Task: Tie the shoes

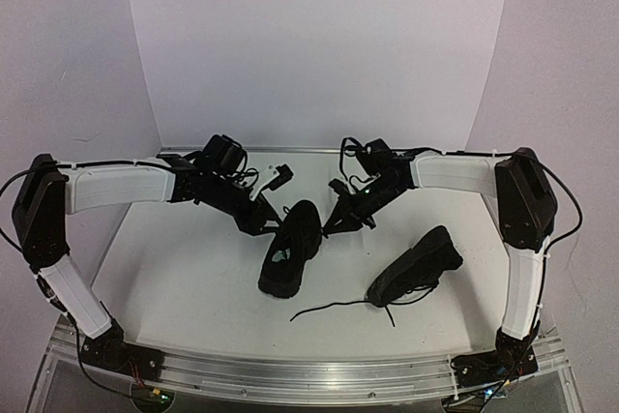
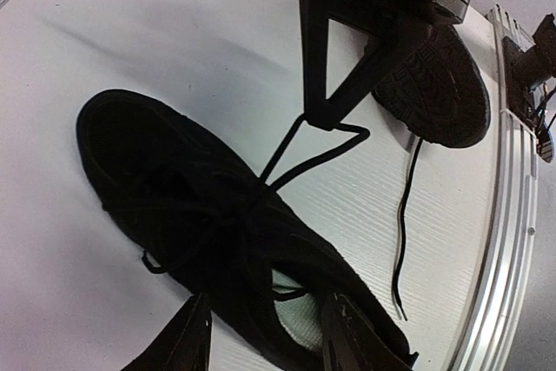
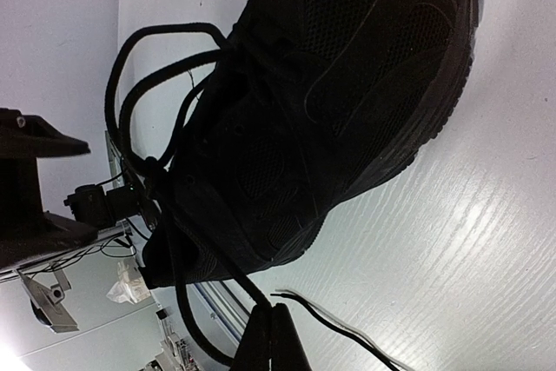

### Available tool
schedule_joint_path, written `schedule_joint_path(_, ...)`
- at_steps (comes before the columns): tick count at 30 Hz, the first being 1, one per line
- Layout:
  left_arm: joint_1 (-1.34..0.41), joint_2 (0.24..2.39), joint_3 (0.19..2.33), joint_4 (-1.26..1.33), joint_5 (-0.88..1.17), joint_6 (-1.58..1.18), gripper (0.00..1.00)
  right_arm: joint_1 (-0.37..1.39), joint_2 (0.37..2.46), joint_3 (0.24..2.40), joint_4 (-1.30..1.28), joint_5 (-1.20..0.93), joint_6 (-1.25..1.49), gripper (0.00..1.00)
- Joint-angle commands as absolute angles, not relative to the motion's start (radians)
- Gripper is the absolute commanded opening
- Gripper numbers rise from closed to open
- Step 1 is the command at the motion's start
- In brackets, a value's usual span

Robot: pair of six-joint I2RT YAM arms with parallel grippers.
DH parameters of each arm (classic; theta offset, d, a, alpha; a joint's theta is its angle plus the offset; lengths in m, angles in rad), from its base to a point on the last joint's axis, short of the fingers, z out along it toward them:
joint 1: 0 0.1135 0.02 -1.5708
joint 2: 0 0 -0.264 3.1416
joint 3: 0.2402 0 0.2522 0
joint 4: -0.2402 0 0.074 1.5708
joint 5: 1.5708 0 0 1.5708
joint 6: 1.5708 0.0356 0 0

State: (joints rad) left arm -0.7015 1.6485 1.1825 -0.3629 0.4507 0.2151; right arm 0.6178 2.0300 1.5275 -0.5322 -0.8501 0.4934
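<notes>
One black shoe [image 1: 290, 249] lies at the table's middle. The second black shoe [image 1: 418, 264] lies to its right, laces trailing loose. My left gripper [image 1: 263, 222] is open. In the left wrist view [image 2: 269, 301] its fingers straddle the middle shoe [image 2: 174, 188] near the pale insole [image 2: 300, 319], gripping nothing. My right gripper [image 1: 331, 224] is shut on a lace of the middle shoe. The right wrist view [image 3: 276, 312] shows the lace [image 3: 217, 262] pinched between the closed tips beside that shoe [image 3: 330, 102]. The left wrist view shows the held lace loop [image 2: 321, 152] pulled taut.
The second shoe's sole [image 2: 434, 84] shows behind my right gripper, and its loose lace [image 2: 402, 215] runs across the table. A lace end [image 3: 347, 336] lies beside the right fingertips. The aluminium rail [image 1: 309, 367] edges the table's front. White walls stand behind.
</notes>
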Motion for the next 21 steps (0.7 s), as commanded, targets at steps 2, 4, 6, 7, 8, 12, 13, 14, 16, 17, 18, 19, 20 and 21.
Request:
schedule_joint_path(2,-0.721,1.725,1.262,-0.350,0.474,0.169,0.44,0.616,2.037,1.559,-0.537,-0.846,0.481,0.00)
schedule_joint_path(4,-0.725,1.748,1.276,-0.354,0.467,0.169,0.42,0.616,2.035,1.556,-0.537,-0.845,0.481,0.00)
schedule_joint_path(6,-0.726,1.765,1.288,-0.362,0.459,0.171,0.40,0.615,2.032,1.553,-0.535,-0.843,0.481,0.00)
schedule_joint_path(7,-0.727,1.771,1.293,-0.367,0.454,0.172,0.38,0.616,2.031,1.552,-0.535,-0.842,0.481,0.00)
schedule_joint_path(8,-0.727,1.776,1.298,-0.373,0.451,0.176,0.37,0.616,2.030,1.551,-0.535,-0.842,0.482,0.00)
schedule_joint_path(12,-0.727,1.788,1.309,-0.408,0.442,0.196,0.24,0.616,2.028,1.551,-0.535,-0.839,0.483,0.00)
schedule_joint_path(13,-0.727,1.784,1.306,-0.413,0.437,0.202,0.19,0.615,2.028,1.550,-0.535,-0.838,0.483,0.00)
schedule_joint_path(14,-0.727,1.776,1.302,-0.415,0.432,0.203,0.15,0.616,2.028,1.549,-0.535,-0.837,0.483,0.00)
schedule_joint_path(16,-0.727,1.755,1.293,-0.422,0.421,0.204,0.09,0.616,2.028,1.548,-0.535,-0.835,0.484,0.00)
schedule_joint_path(17,-0.727,1.744,1.288,-0.425,0.418,0.203,0.07,0.616,2.028,1.547,-0.535,-0.834,0.484,0.00)
schedule_joint_path(18,-0.727,1.733,1.281,-0.428,0.415,0.201,0.05,0.615,2.028,1.546,-0.535,-0.833,0.485,0.00)
schedule_joint_path(19,-0.727,1.719,1.272,-0.431,0.412,0.200,0.03,0.615,2.029,1.545,-0.535,-0.831,0.485,0.00)
schedule_joint_path(20,-0.727,1.705,1.263,-0.434,0.409,0.199,0.01,0.615,2.029,1.545,-0.535,-0.830,0.485,0.00)
schedule_joint_path(21,-0.727,1.694,1.253,-0.438,0.404,0.198,0.00,0.616,2.029,1.546,-0.535,-0.829,0.486,0.00)
